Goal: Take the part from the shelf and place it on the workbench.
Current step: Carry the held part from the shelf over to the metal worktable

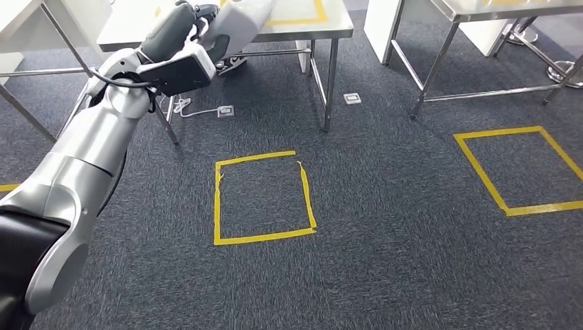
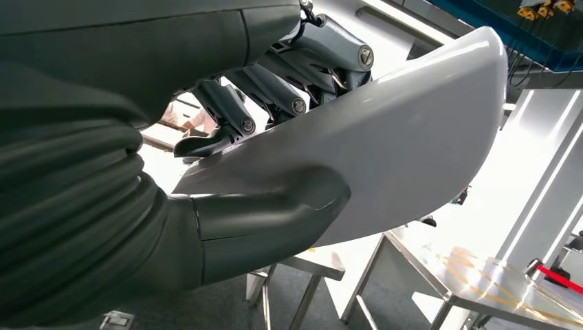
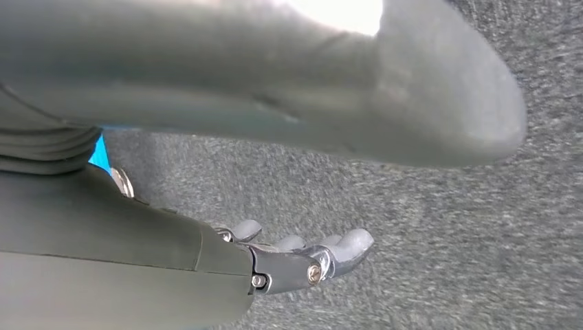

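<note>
I see the white curved part (image 2: 385, 151) gripped in my left robot hand (image 1: 196, 27), thumb under it, dark fingers (image 2: 275, 89) over its upper edge. Left arm is raised and stretched forward, part held above the steel table (image 1: 302, 27) edge. Right robot hand (image 3: 295, 258) hangs over grey carpet (image 3: 447, 240), fingers apart, holding nothing.

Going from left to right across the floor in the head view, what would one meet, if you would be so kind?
Left arm → yellow tape square → floor socket → second yellow tape square.
</note>
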Controlling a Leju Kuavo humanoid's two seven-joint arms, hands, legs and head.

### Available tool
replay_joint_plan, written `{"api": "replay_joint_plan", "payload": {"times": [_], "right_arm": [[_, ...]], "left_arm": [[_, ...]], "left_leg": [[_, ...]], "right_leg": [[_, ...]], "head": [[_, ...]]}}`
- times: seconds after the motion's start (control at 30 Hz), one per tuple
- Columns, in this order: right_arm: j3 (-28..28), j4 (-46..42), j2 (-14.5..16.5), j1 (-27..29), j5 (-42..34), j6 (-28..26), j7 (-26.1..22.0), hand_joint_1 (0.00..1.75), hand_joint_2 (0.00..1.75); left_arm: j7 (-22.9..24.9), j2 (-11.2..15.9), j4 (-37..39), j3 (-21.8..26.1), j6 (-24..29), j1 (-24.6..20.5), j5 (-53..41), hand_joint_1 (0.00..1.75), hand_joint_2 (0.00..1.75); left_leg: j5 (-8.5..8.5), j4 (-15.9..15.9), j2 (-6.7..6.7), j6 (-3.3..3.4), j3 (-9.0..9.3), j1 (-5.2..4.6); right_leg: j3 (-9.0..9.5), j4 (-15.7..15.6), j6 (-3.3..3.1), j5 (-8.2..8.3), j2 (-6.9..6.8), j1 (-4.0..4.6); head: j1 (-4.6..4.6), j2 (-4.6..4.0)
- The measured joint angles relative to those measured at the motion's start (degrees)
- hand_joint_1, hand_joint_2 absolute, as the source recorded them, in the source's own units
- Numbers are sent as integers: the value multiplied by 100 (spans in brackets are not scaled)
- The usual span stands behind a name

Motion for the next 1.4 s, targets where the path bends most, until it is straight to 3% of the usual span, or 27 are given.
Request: {"api": "replay_joint_plan", "payload": {"times": [0.1, 0.13, 0.17, 0.27, 0.3, 0.33, 0.43, 0.5, 0.6, 0.67, 0.7, 0.8, 0.83, 0.87, 0.93, 0.97, 1.03, 1.1, 1.17, 1.2, 1.23, 1.33, 1.37, 1.4], "right_arm": [[0, 0, 0, -9, -1, -5, -1, 0, 0], [0, 0, 0, -1, -1, -7, 0, 0, 0], [0, 0, 1, 9, -2, -7, 0, 0, 0], [0, 0, 7, 21, -18, -9, -13, 0, 0], [0, 0, 9, 19, -28, -12, -18, 0, 0], [0, 0, 10, 20, -39, -13, -21, 0, 0], [0, 0, 9, 42, -66, -13, -30, 0, 0], [0, 0, 11, 49, -76, -9, -43, 0, 0], [-1, 0, 8, 60, -87, -12, -51, 0, 0], [-2, 0, 7, 98, -98, -15, -50, 0, 0], [-5, 0, 7, 115, -105, -19, -49, 0, 0], [-21, 0, 3, 145, -122, -32, -30, 0, 0], [-26, 0, 2, 151, -127, -38, -19, 0, 0], [-30, 0, 3, 157, -132, -43, -12, 0, 0], [-33, 0, 3, 155, -145, -55, -5, 0, 0], [-36, 0, 3, 154, -151, -61, -4, 0, 0], [-49, 0, 1, 150, -162, -77, 1, 0, 0], [-68, 0, 0, 151, -166, -86, 2, 0, 0], [-83, 0, 0, 164, -166, -88, -2, 0, 0], [-87, 0, 1, 173, -166, -89, -4, 0, 0], [-91, 0, 1, 181, -166, -89, -7, 0, 0], [-105, 1, 14, 195, -164, -87, -9, 0, 0], [-111, 1, 18, 193, -162, -86, -11, 0, 0], [-116, 0, 19, 187, -160, -86, -14, 0, 0]], "left_arm": [[-1, 11, 14, -1, -2, 31, 2, 175, 175], [0, 15, 21, -1, -5, 55, 2, 175, 175], [1, 17, 26, -2, -12, 73, 1, 175, 175], [1, 16, 32, -2, -49, 66, -1, 175, 175], [-4, 14, 34, -3, -62, 54, -5, 175, 175], [-8, 8, 34, -4, -74, 48, -12, 175, 175], [-12, -33, 25, -9, -92, 38, -28, 175, 175], [-20, -70, 19, -9, -92, 14, -25, 175, 175], [-30, -146, 29, -10, -105, 30, -22, 175, 175], [-31, -189, 47, -11, -113, 79, -23, 175, 175], [-31, -210, 57, -11, -115, 94, -24, 175, 175], [-33, -277, 90, -16, -112, 108, -28, 175, 175], [-33, -301, 100, -21, -108, 114, -34, 175, 175], [-31, -318, 108, -26, -98, 120, -40, 175, 175], [-28, -341, 107, -31, -69, 114, -49, 175, 175], [-27, -344, 107, -31, -50, 106, -50, 175, 175], [-20, -350, 111, -31, -23, 105, -62, 175, 175], [-3, -350, 126, -31, -14, 152, -94, 175, 175], [25, -343, 143, -32, -13, 215, -142, 175, 175], [37, -336, 151, -32, -13, 235, -157, 175, 175], [42, -326, 159, -33, -13, 247, -167, 175, 175], [43, -287, 198, -40, -7, 290, -182, 175, 175], [48, -283, 206, -45, -3, 307, -200, 175, 175], [53, -281, 208, -50, 2, 309, -221, 175, 175]], "left_leg": [[-358, 980, -1, -54, -673, 17], [-387, 1113, 0, -58, -824, 20], [-294, 1048, 0, -56, -879, 22], [513, -41, -3, -16, -594, 15], [660, -343, -3, 11, -493, 6], [733, -518, -6, 43, -431, -4], [670, -583, -13, 158, -309, -7], [605, -597, -20, 223, -195, 11], [439, -604, -31, 263, -29, 14], [298, -603, -36, 255, 134, 14], [221, -603, -37, 244, 232, 14], [-29, -598, -36, 185, 524, -2], [-109, -615, -38, 154, 585, -11], [-152, -610, -41, 116, 648, -21], [-147, -515, -38, 41, 673, -21], [-90, -326, -34, 6, 611, -19], [-79, 244, -28, -45, 237, -8], [-327, 802, -29, -63, -252, -5], [-629, 935, -28, -61, -605, -5], [-632, 790, -28, -53, -682, -6], [-458, 525, -28, -35, -708, -11], [732, -386, -32, 57, -674, -54], [949, -517, -40, 88, -642, -64], [944, -541, -47, 116, -598, -69]], "right_leg": [[114, -1, -35, -117, 21, -3], [168, 0, -33, -165, 33, -3], [233, 3, -25, -219, 48, -3], [441, 23, 26, -401, 79, 4], [482, 28, 54, -455, 85, 9], [509, 26, 89, -505, 86, 14], [567, 90, 183, -555, 80, 15], [383, 471, 232, -557, 56, 3], [-368, 1483, 307, -833, 35, -15], [-679, 1611, 323, -956, 32, -20], [-698, 1400, 318, -844, 28, -22], [-525, 336, 244, 66, -7, -3], [-469, 144, 209, 266, -15, 12], [-429, 72, 171, 328, -17, 19], [-312, 70, 88, 226, 2, 14], [-242, 58, 42, 173, 12, 3], [-78, 50, -31, 47, 25, -5], [92, 50, -64, -108, 36, -3], [303, 50, -68, -285, 68, -2], [422, 50, -66, -380, 86, -1], [547, 50, -60, -478, 100, 3], [831, 56, -2, -774, 137, 28], [908, 77, 32, -846, 147, 38], [969, 110, 66, -873, 154, 50]], "head": [[-31, 0], [-35, 0], [-39, 0], [-54, 0], [-56, 0], [-54, 0], [-40, 0], [-22, 0], [14, 0], [23, 0], [27, 0], [40, 0], [40, 0], [39, 0], [24, 0], [11, 0], [-22, 0], [-43, 0], [-54, 0], [-59, 0], [-65, 0], [-80, 0], [-78, 0], [-78, 0]]}}
